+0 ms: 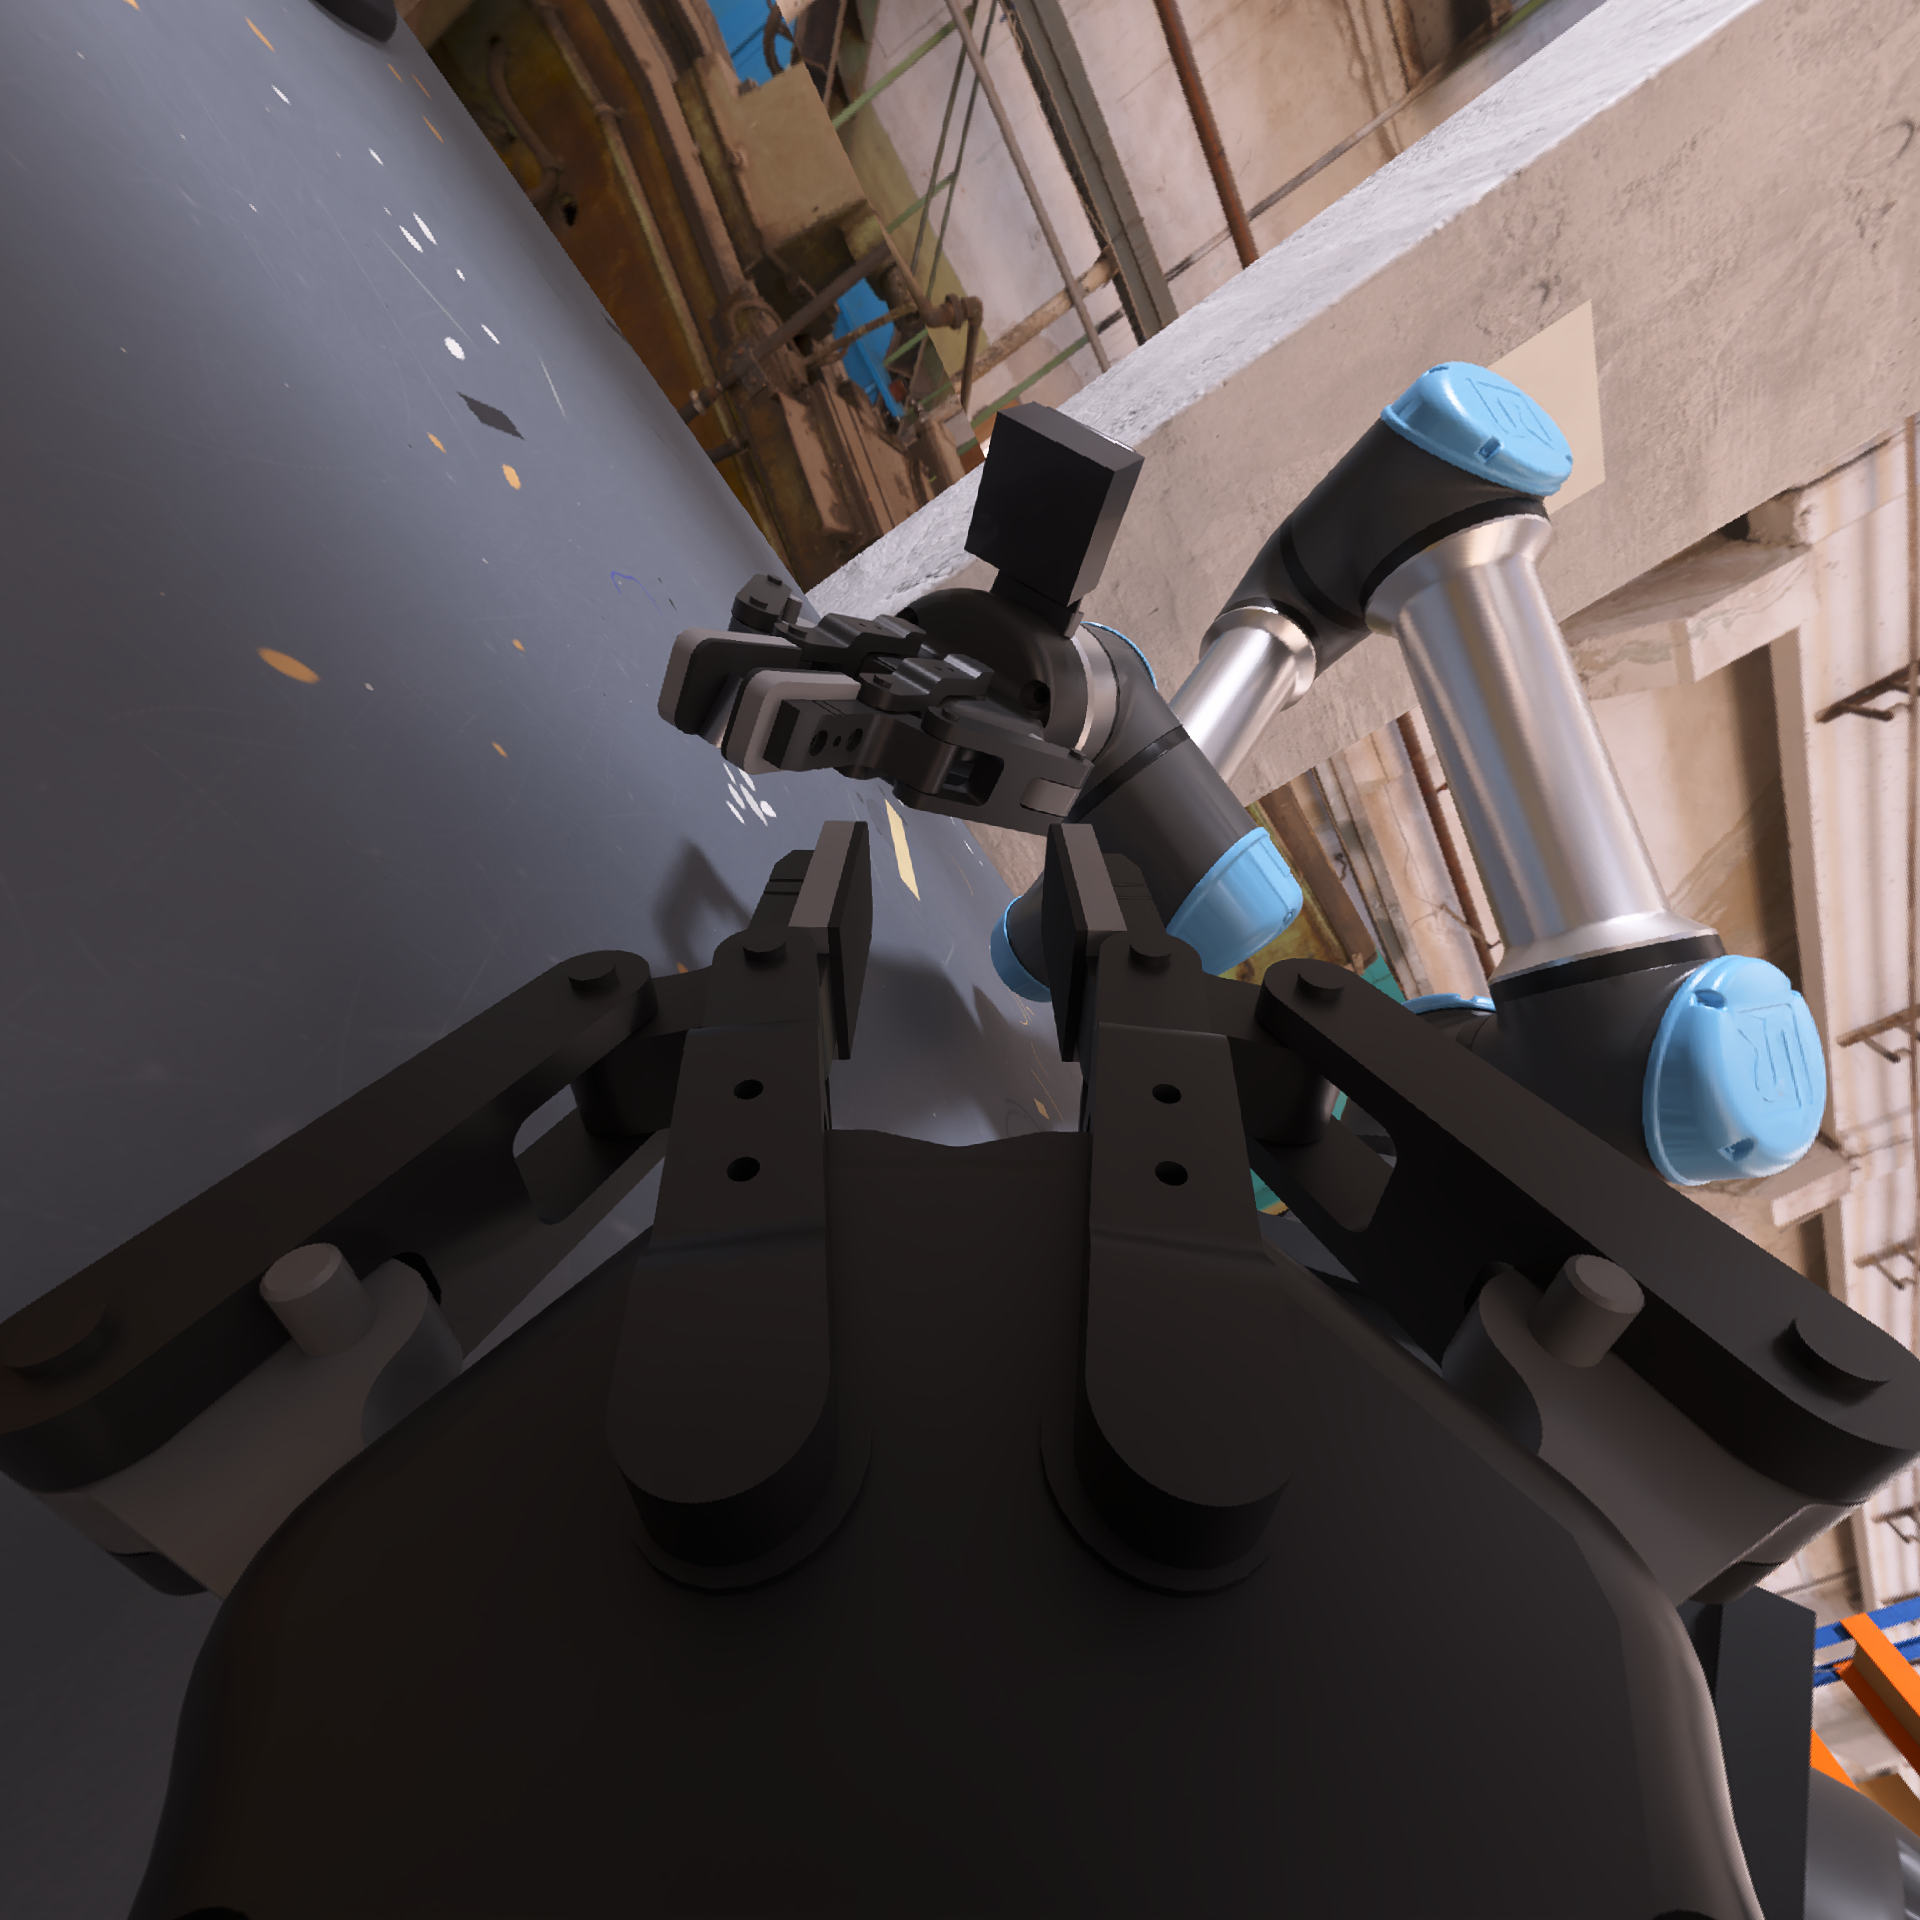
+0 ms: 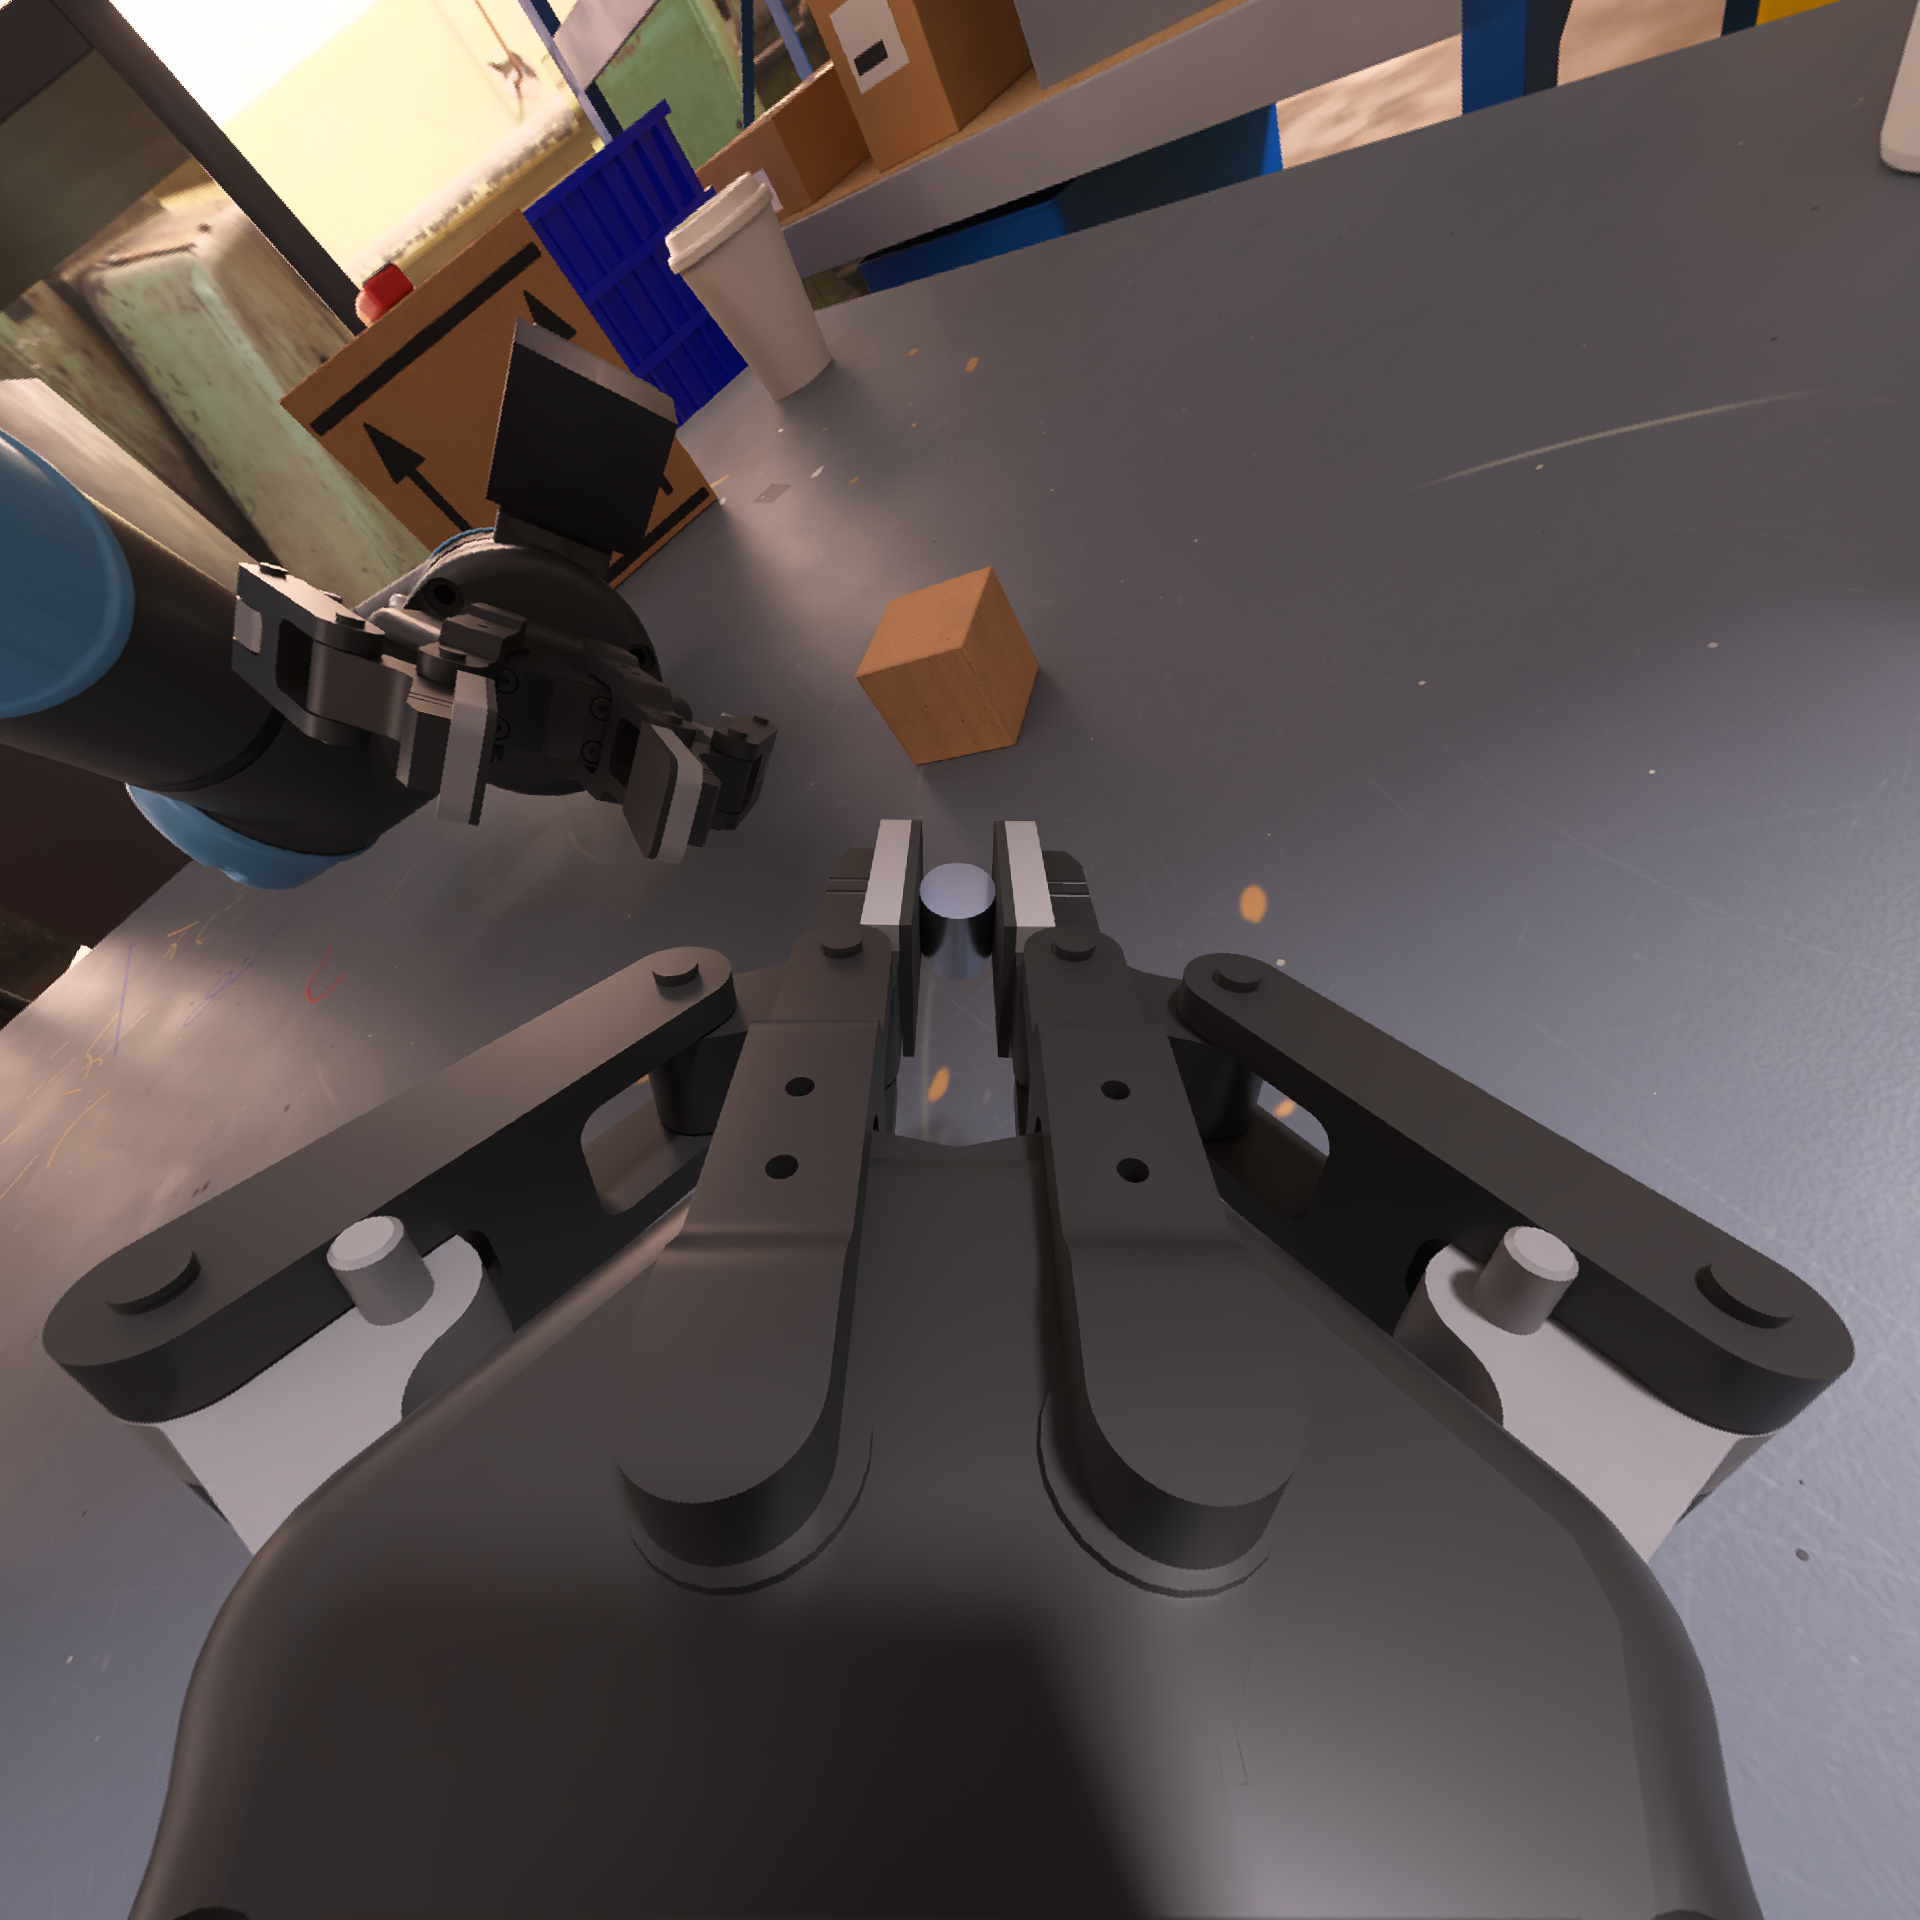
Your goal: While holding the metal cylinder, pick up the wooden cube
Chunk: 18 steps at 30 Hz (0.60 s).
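Observation:
My right gripper (image 2: 957,873) is shut on a small metal cylinder (image 2: 956,909), held upright between the pads just above the grey table (image 2: 1455,623). The wooden cube (image 2: 951,665) sits on the table a short way ahead of the right fingertips, slightly tilted in view. My left gripper (image 2: 566,790) hovers to the cube's left, open and empty, fingers pointing past the cube. In the left wrist view my left gripper (image 1: 961,894) is open with nothing between the pads, and the right gripper (image 1: 717,717) shows ahead; the cube and cylinder are hidden there.
A white paper cup (image 2: 753,281) stands at the table's far edge behind the cube. A cardboard box (image 2: 436,416) and a blue crate (image 2: 634,249) sit beyond that edge. A white object (image 2: 1901,114) stands at the far right. In the left wrist view the right arm (image 1: 1507,727) is on the right side.

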Tool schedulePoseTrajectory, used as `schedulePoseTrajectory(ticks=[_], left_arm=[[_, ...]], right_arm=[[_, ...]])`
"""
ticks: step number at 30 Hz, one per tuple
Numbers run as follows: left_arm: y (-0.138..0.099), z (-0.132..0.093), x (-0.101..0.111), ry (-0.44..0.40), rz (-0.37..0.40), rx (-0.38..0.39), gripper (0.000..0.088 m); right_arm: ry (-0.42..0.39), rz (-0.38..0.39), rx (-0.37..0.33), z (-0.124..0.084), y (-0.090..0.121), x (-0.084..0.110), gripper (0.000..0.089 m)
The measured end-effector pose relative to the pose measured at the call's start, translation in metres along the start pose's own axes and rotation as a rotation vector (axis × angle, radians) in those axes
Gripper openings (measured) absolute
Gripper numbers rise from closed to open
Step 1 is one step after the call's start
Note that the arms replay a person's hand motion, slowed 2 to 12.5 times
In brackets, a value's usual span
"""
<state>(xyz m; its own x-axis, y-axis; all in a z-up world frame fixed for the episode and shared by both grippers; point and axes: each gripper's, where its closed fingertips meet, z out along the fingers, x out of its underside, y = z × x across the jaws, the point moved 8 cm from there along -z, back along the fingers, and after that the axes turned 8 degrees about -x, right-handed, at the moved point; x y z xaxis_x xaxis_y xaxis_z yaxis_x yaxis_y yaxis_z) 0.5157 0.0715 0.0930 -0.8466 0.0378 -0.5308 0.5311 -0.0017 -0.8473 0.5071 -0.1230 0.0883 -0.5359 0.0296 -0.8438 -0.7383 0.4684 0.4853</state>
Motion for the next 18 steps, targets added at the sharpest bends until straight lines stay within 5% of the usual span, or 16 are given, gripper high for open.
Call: schedulePoseTrajectory(ticks=[18], left_arm=[[-0.0026,-0.0016,-0.002,-0.026,0.026,-0.01,0.0489]], right_arm=[[0.002,-0.002,0.0,0.0002,0.0007,0.0003,0.012]])
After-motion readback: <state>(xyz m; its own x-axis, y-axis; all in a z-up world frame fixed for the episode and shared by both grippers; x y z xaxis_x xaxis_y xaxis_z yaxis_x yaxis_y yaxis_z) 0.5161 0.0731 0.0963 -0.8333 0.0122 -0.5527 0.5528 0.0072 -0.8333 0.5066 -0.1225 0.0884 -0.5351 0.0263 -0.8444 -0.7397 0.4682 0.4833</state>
